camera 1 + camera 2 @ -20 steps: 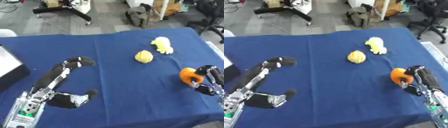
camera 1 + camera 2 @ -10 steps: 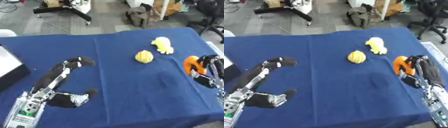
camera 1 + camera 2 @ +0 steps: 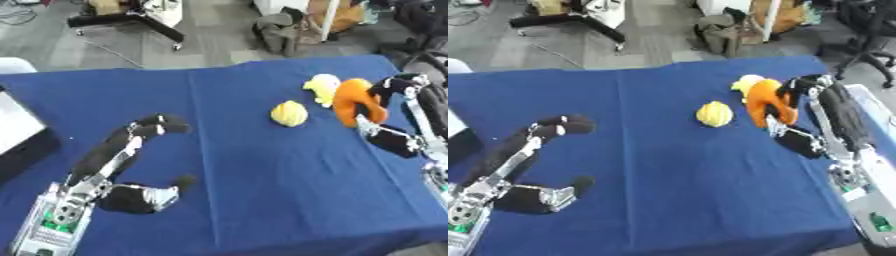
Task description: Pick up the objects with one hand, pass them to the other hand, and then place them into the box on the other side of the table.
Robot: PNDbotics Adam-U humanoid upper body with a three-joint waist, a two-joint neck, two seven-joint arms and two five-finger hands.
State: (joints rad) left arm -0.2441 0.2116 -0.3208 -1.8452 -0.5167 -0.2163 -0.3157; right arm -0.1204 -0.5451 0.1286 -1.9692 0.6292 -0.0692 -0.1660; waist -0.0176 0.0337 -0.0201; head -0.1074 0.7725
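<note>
My right hand (image 3: 395,98) is shut on an orange object (image 3: 351,100) and holds it above the blue table (image 3: 245,190) at the right side. Just behind the orange object lies a pale yellow object (image 3: 321,84), partly hidden by it. A round yellow object (image 3: 289,113) sits on the cloth to its left. My left hand (image 3: 109,165) rests open at the lower left, fingers pointing right across the table and holding nothing. A box (image 3: 19,134) with a pale inside and a dark wall shows at the left edge.
The table's right edge runs close beside my right arm (image 3: 846,150). Beyond the far edge the floor holds a chair base (image 3: 131,20) and bags (image 3: 289,30).
My right hand has carried the orange object up and a little to the left, from low near the right edge to beside the pale yellow object. The left hand has not moved.
</note>
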